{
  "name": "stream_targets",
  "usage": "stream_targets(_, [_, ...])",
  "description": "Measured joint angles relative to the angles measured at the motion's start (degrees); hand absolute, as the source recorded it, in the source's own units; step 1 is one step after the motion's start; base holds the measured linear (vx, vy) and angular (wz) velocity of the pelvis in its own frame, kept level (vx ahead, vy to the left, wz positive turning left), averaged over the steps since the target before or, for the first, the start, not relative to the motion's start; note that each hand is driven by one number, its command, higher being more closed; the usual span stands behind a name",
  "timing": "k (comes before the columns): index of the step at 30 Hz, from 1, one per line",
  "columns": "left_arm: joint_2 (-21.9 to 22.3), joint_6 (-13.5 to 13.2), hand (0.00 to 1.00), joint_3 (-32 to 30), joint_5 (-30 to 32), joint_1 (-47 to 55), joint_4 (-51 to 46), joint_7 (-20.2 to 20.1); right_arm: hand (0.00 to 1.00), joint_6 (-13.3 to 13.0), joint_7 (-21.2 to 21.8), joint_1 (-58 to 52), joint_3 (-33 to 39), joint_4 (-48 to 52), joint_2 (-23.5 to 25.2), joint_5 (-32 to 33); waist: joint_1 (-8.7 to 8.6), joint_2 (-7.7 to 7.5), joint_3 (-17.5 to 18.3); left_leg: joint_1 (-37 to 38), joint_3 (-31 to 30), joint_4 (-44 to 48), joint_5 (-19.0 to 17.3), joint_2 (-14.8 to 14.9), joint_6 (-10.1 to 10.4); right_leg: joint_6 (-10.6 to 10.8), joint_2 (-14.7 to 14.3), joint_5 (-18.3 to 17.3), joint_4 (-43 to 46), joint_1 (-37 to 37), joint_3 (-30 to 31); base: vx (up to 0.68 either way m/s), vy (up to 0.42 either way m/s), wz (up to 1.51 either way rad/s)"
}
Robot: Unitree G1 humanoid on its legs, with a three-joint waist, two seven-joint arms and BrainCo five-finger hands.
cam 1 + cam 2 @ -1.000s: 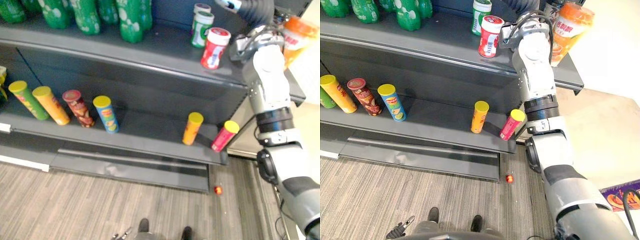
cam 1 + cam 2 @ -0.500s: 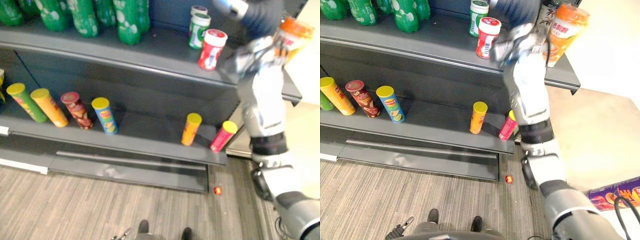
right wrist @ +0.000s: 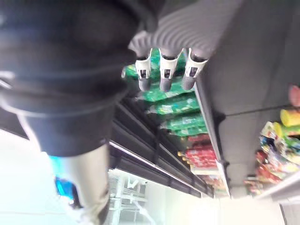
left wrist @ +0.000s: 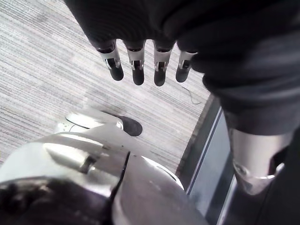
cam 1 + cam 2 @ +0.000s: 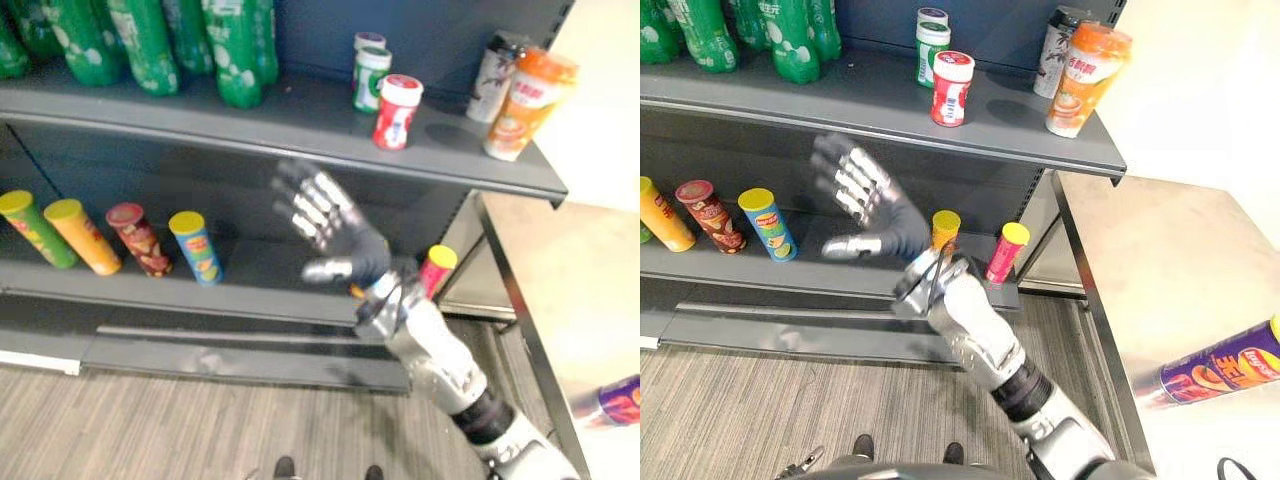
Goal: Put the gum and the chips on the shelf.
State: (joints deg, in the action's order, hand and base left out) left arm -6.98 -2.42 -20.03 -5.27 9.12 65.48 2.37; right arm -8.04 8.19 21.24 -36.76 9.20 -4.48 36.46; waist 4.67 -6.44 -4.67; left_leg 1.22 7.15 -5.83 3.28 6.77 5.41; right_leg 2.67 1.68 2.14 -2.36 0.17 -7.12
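Note:
A red-and-white gum jar (image 5: 397, 110) stands on the upper shelf (image 5: 300, 125), with a green-and-white gum jar (image 5: 371, 75) just behind it. My right hand (image 5: 335, 230) hangs open with fingers spread in front of the lower shelf, holding nothing. Behind it on the lower shelf (image 5: 840, 270) lean an orange chips can (image 5: 945, 228) and a pink chips can (image 5: 437, 268). A purple chips can (image 5: 1223, 368) stands on the steel table at the right. My left hand (image 4: 137, 70) hangs over the floor, fingers straight, empty.
Green bottles (image 5: 235, 45) fill the upper shelf's left part. An orange cup (image 5: 525, 100) and a dark-and-white can (image 5: 495, 75) stand at its right end. Several chips cans (image 5: 195, 245) lean along the lower shelf's left. The steel table (image 5: 1170, 260) adjoins the shelf's right side.
My right hand has left the upper shelf beside the red gum jar and dropped down and left, in front of the lower shelf. The camera has shifted to the right.

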Motion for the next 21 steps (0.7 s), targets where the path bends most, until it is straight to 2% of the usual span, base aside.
stream_targets(5, [0.0, -0.1, 0.0, 0.0, 0.0, 0.1, 0.3, 0.2, 0.0, 0.4, 2.5, -4.4, -2.4, -1.4, -0.1, -0.1, -0.01, 0.04, 0.2, 0.0, 0.0, 0.0, 0.1, -0.1, -0.1, 0.1, 0.1, -0.3, 0.6, -0.3, 0.2, 0.0, 0.0, 0.0])
stream_targets(8, [0.1, -0.2, 0.0, -0.1, 0.1, 0.2, 0.6, 0.4, 0.0, 0.8, 3.8, -10.7, -2.5, -5.9, -0.1, -0.6, 0.0, 0.18, 0.5, 0.1, 0.2, 0.0, -0.1, -0.3, -0.5, 0.0, 0.2, -0.5, 0.7, -0.3, 0.5, 0.0, 0.0, 0.0])
stream_targets(10, [0.1, -0.2, 0.0, -0.1, 0.8, 0.1, 0.7, 0.2, 0.0, 2.9, 4.5, -14.7, -2.5, -9.3, -0.8, -1.8, -0.06, 0.36, 0.5, 0.2, 0.3, 0.0, -0.2, -0.5, -0.6, -0.2, 0.4, -0.6, 0.6, -0.1, 0.6, 0.0, 0.0, 0.0])
stream_targets(13, [0.1, -0.2, 0.0, -0.1, 1.5, 0.0, 0.6, -0.1, 0.0, 4.5, 5.1, -20.9, -1.2, -13.4, -2.6, -5.4, -0.11, 0.48, 0.5, 0.2, 0.5, 0.0, -0.4, -0.8, -0.8, -0.2, 0.7, -0.7, 0.5, 0.0, 0.8, 0.01, 0.007, -0.01])
stream_targets(18, [0.9, -0.2, 0.0, -0.1, 1.5, 0.2, 0.6, -0.4, 0.0, 5.1, 5.5, -28.8, 8.2, -22.3, -2.5, -12.1, -1.26, 2.01, 0.4, 0.2, 1.5, 0.0, -0.8, -1.4, -1.2, -0.1, 1.2, -0.7, 0.5, -0.3, 1.5, 0.02, 0.019, -0.07])
stream_targets(21, [1.2, -0.6, 0.0, -0.1, 1.7, 0.0, 0.5, -0.8, 0.0, 5.0, 5.0, -31.8, 15.2, -27.5, -2.5, -18.8, -1.63, 2.65, 0.4, 0.2, 1.8, 0.0, -1.1, -1.5, -1.3, 0.0, 1.3, -0.7, 0.4, -0.5, 1.7, 0.03, 0.006, -0.05])
